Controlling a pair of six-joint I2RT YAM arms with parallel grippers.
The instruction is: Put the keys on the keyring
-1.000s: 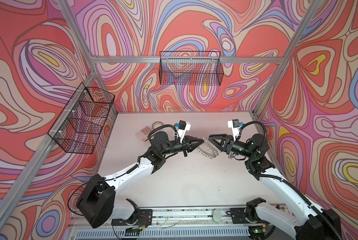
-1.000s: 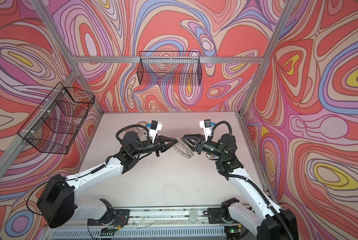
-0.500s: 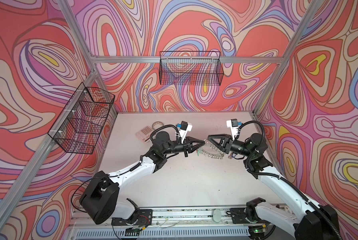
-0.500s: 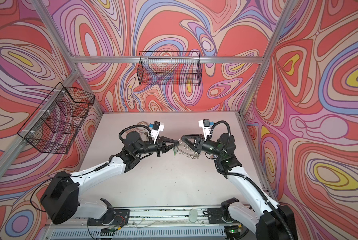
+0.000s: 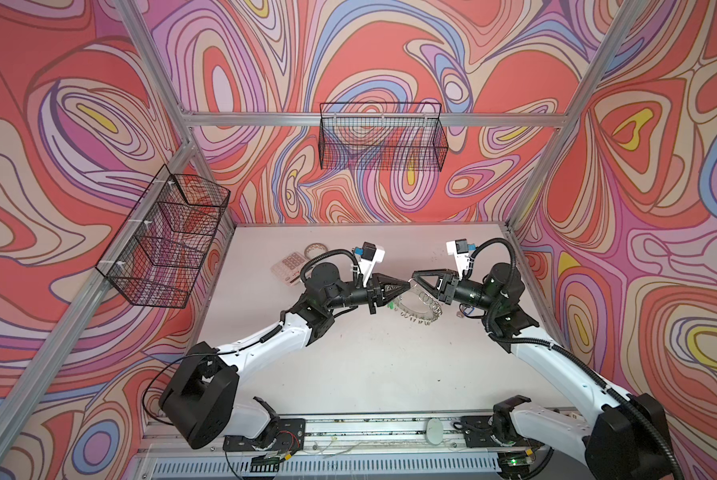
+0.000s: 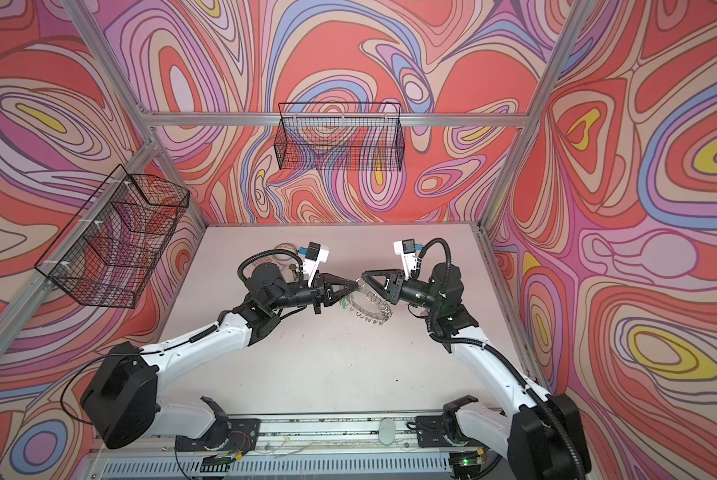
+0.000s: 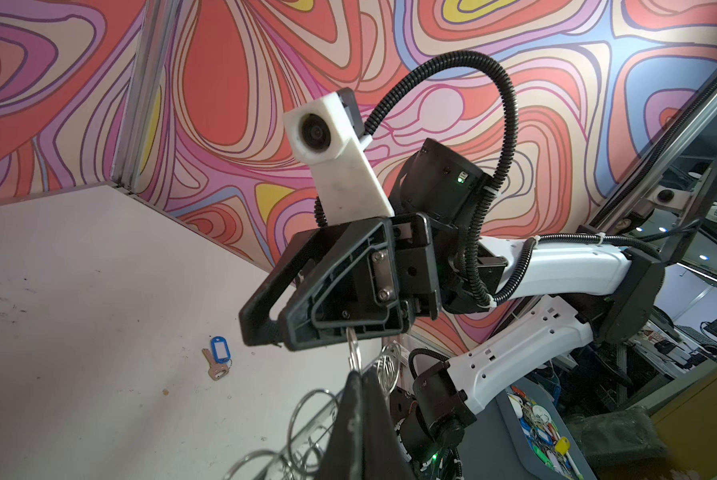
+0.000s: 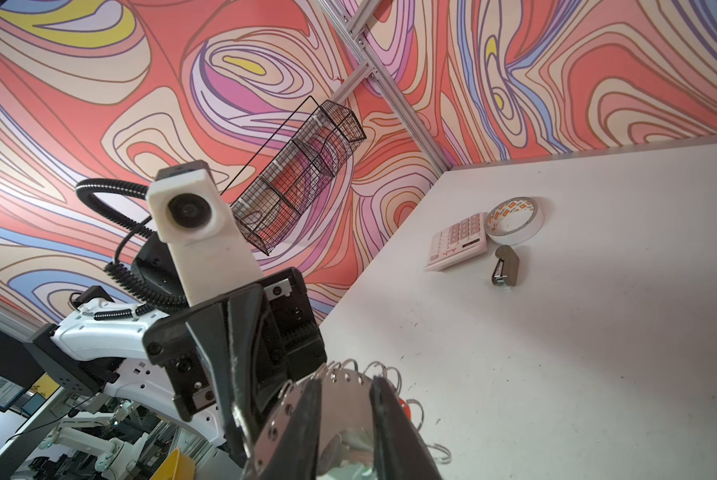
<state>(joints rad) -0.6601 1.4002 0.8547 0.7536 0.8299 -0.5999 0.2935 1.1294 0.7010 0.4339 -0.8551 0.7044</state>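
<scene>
The left gripper is pinched tight on the rim of the keyring. The right gripper has its fingers a little apart with nothing between them; the ring's flat band hangs below and beyond them. The ring seems to hang above the middle of the table, tilted, with its high edge at the fingertips and its oval running down toward the right arm's side. Little looks done: a blue-tagged key lies loose on the table, well apart from the ring, and a green tag shows just beside the ring, threaded or not I cannot say.
</scene>
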